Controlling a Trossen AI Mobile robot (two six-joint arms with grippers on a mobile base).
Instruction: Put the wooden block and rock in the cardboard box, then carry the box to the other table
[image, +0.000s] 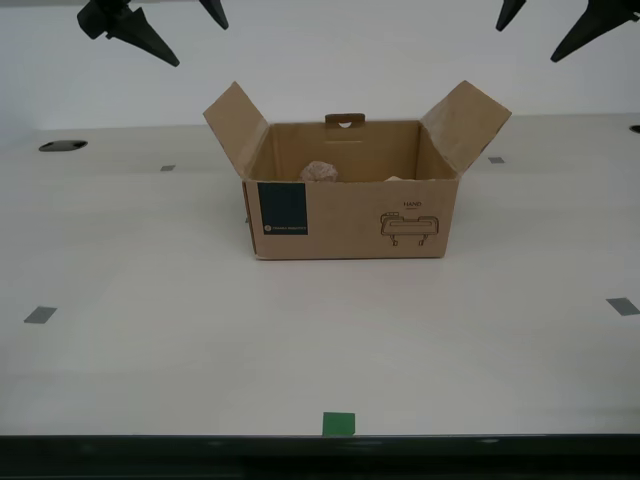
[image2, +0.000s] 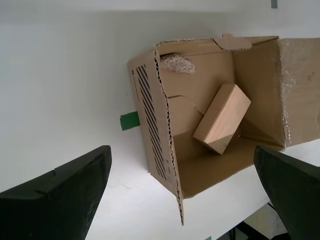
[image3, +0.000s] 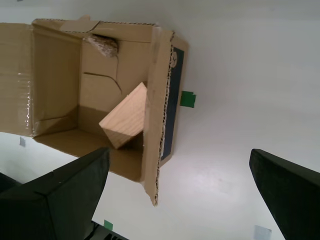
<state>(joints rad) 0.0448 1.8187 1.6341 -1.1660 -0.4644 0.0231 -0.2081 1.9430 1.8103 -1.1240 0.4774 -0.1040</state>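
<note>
The cardboard box (image: 350, 215) sits open on the white tabletop (image: 150, 330), holding the wooden block (image2: 222, 118) and rock (image2: 177, 64). Both claws, first (image3: 182, 192) and second (image2: 190, 192), hang spread above it, empty.

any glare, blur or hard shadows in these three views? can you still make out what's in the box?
Exterior view: even, flat light, slightly soft; cardboard box casts only a faint shadow, the rock just peeks over its front wall. Second wrist view: sharp, wooden block clear, mild sheen on a taped flap, my second gripper dark and featureless. First wrist view: same, my first gripper underexposed.
</note>
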